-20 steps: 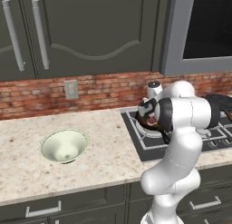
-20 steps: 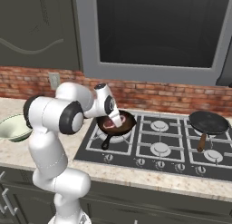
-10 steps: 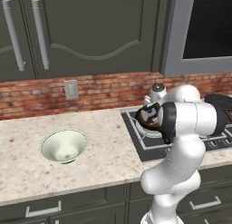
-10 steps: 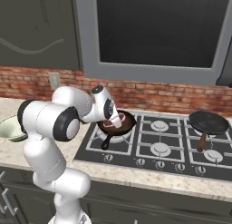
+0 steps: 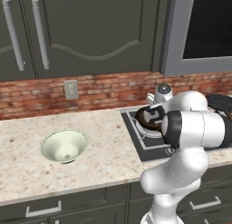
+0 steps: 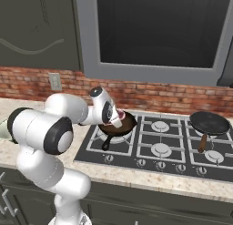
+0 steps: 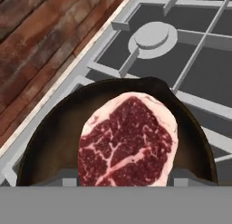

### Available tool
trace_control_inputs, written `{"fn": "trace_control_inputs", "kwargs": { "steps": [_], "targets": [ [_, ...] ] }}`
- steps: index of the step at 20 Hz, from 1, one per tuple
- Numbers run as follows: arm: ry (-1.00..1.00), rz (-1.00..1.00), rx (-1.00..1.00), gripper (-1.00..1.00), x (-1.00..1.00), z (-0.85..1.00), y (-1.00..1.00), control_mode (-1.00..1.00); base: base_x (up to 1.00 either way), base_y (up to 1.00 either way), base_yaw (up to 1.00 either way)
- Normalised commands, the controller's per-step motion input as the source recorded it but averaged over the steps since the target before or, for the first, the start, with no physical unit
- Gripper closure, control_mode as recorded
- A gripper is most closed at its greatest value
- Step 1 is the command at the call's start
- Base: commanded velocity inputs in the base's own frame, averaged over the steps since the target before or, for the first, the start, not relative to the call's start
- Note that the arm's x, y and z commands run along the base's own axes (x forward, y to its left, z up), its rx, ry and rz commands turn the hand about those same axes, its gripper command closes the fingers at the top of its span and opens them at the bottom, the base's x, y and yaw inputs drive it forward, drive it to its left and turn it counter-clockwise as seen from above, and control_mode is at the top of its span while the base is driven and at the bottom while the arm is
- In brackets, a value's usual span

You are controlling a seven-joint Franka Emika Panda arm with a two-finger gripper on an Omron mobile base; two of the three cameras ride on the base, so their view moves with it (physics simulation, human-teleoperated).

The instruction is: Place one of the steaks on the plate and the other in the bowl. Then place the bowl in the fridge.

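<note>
End effector [image 6: 119, 120] down over a dark pan [image 7: 54, 132] on the stove [image 6: 182, 151], near the brick wall; gripping. From the hand, one steak [image 7: 128, 141] held off the pan's bottom between the finger tips, long axis running up and slightly right in that frame. From the left base, bowl [image 5: 64, 145] upright on the stone surface [image 5: 104, 150], well apart from the stove. From the right base, second pan [image 6: 209, 123] on a far burner.
</note>
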Motion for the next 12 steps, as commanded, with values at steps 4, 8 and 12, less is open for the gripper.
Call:
{"fn": "trace_control_inputs", "kwargs": {
  "steps": [4,8,12],
  "targets": [
    [-0.15,0.0,0.0,1.0,-0.37,0.35,0.0,-1.0,0.0,0.0,0.0],
    [-0.05,0.0,0.0,1.0,-0.3,0.38,0.0,-1.0,0.0,0.0,0.0],
    [0.0,0.01,0.0,1.0,-0.43,0.14,0.02,-1.0,0.0,0.0,0.0]
  ]
}}
